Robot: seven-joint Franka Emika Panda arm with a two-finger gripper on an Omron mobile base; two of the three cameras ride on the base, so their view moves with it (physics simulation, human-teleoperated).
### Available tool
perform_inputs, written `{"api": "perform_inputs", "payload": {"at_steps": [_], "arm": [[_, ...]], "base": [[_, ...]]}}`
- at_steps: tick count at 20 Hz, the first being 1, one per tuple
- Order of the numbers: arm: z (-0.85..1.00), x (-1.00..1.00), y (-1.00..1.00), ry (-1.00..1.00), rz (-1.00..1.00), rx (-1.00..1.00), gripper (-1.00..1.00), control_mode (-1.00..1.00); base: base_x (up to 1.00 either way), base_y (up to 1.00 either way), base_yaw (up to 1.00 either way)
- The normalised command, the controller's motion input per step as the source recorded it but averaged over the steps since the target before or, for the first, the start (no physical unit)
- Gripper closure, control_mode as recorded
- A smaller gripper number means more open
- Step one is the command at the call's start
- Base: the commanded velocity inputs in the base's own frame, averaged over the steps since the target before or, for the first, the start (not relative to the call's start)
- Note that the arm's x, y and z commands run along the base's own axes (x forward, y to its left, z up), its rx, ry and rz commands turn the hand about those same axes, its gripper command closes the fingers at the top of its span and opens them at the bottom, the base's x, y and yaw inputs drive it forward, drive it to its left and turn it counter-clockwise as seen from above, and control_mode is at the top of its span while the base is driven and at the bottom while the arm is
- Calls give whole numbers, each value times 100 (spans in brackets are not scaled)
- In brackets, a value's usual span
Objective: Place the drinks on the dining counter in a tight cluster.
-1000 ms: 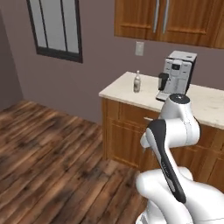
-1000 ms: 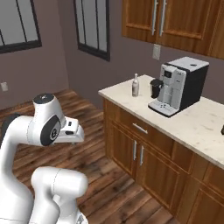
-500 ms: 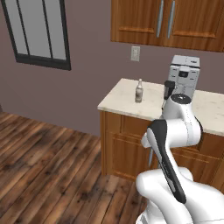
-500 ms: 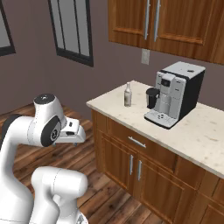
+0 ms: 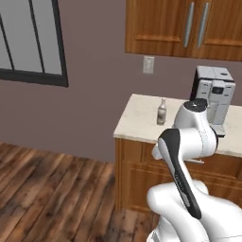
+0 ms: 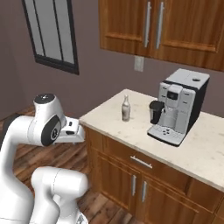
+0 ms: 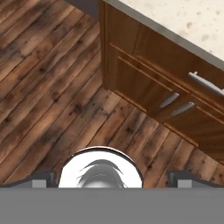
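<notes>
Gripper [image 7: 112, 177] hangs over the wood floor [image 7: 48, 87] with its 2 tips wide apart, nothing between them. The brown bottle [image 6: 126, 108] stands upright on the counter [image 6: 205, 146] under the cabinets [image 6: 170, 30], left of the coffee machine [image 6: 178, 107] near the corner.

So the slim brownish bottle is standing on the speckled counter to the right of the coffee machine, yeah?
Not quite: the slim brownish narrow-necked bottle does stand upright on the beige speckled counter, but to the left of the grey coffee machine, apart from it, as the right base view shows.
</notes>
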Motion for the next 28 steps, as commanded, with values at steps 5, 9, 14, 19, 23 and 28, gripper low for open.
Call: {"api": "perform_inputs", "payload": {"at_steps": [5, 9, 14, 19, 23, 28], "arm": [[0, 0, 0, 0, 0, 0, -100, 100], [0, 0, 0, 0, 0, 0, -100, 100], [0, 0, 0, 0, 0, 0, -100, 100], [0, 0, 0, 0, 0, 0, -100, 100], [0, 0, 0, 0, 0, 0, -100, 100], [0, 0, 0, 0, 0, 0, -100, 100]], "base": [[58, 39, -51], [57, 39, -51], [62, 39, -48], [70, 41, -36], [63, 43, -28], [48, 35, -15]]}}
